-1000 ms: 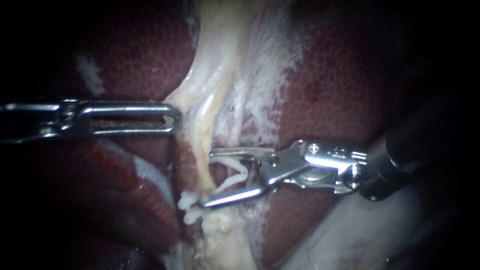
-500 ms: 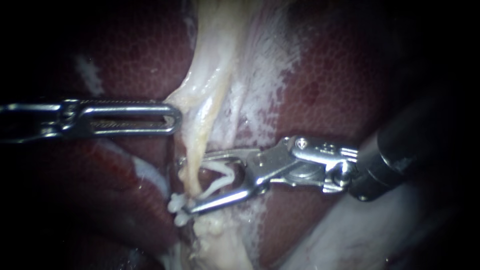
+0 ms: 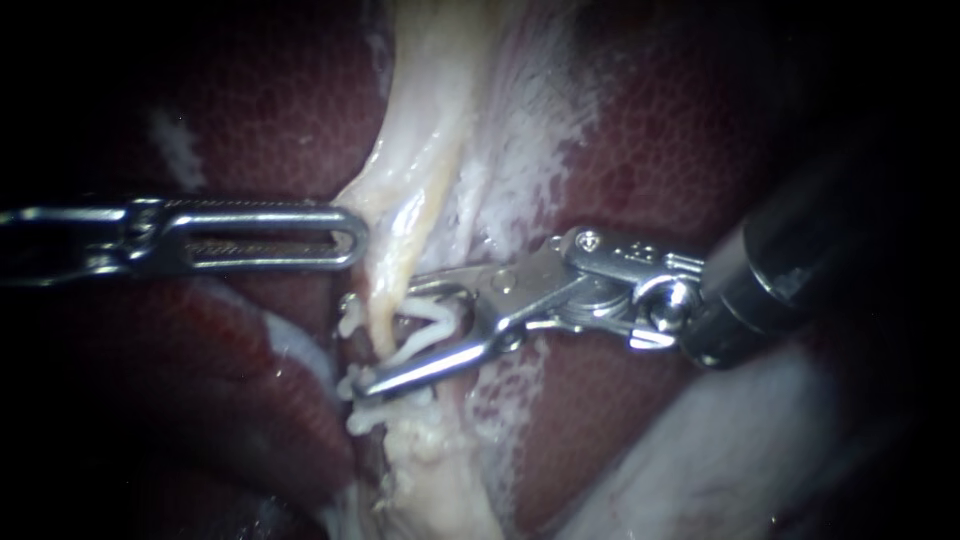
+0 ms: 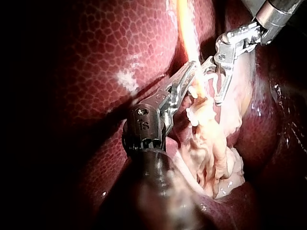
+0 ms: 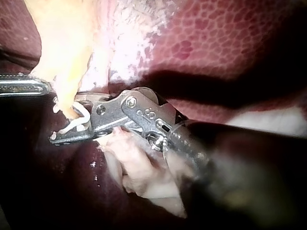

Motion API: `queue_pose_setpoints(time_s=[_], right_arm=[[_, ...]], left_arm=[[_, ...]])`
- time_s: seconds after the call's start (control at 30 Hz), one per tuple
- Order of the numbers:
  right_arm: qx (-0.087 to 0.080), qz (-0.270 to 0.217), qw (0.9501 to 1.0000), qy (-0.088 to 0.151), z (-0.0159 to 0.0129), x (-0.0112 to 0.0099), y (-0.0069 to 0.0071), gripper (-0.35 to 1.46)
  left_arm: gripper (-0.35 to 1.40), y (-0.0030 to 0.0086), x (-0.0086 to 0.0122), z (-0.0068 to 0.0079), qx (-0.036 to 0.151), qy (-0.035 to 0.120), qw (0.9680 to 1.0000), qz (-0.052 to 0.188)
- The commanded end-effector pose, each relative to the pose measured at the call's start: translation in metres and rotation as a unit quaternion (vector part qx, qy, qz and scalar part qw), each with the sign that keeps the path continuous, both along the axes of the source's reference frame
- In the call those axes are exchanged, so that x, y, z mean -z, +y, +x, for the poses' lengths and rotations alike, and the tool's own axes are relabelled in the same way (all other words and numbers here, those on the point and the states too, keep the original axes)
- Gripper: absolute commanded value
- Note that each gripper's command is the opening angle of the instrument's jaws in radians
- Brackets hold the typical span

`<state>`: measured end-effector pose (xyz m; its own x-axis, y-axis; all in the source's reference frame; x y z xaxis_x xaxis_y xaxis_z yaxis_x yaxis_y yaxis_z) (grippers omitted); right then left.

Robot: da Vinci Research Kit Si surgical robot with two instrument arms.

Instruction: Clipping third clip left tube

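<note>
The pale yellow left tube (image 3: 381,322) runs down between dark red liver lobes. My right instrument (image 3: 352,345) comes in from the right, its jaws apart on both sides of the tube. They hold a white clip (image 3: 432,326) that spreads around the tube, seen again in the right wrist view (image 5: 76,122). Just below, white clips (image 3: 362,418) sit on the tube. My left instrument (image 3: 348,236) lies level, shut on the pale tissue (image 3: 385,215) at the tube's left edge. Its own view shows this grip (image 4: 191,73), with the right instrument (image 4: 212,84) ahead.
Liver (image 3: 680,150) lies on both sides of the tube. White frayed tissue (image 3: 520,130) spreads above the right instrument. A pale smooth fold (image 3: 700,470) lies under its shaft. Ragged pale tissue (image 4: 213,153) hangs beside the left instrument.
My right instrument has slid left and slightly up, so its jaws and the white clip now straddle the tube. The left instrument has stayed where it was.
</note>
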<state>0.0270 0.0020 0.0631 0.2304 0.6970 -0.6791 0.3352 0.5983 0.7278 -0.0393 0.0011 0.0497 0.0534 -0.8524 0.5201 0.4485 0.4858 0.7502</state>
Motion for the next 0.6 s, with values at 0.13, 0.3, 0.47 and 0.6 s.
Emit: queue_pose_setpoints(time_s=[0.13, 0.3, 0.47, 0.6], right_arm=[[0.001, 0.009, 1.0000, -0.004, 0.0001, -0.0003, -0.0003, 0.48], [0.000, 0.008, 1.0000, -0.004, 0.0005, -0.0005, -0.0004, 0.47], [0.000, 0.015, 0.9999, -0.007, 0.0009, -0.0009, -0.0007, 0.44], [0.000, 0.018, 0.9998, -0.009, 0.0014, -0.0015, -0.0013, 0.44]], left_arm=[[-0.35, 0.0000, 0.0000, 0.0000, 0.000, 0.000, 1.0000, 0.000], [-0.35, 0.0000, 0.0000, -0.0001, 0.000, 0.000, 1.0000, 0.000], [-0.35, 0.0000, 0.0000, -0.0002, 0.001, 0.000, 1.0000, 0.000], [-0.35, -0.0001, 0.0000, -0.0002, 0.001, 0.001, 1.0000, 0.000]])
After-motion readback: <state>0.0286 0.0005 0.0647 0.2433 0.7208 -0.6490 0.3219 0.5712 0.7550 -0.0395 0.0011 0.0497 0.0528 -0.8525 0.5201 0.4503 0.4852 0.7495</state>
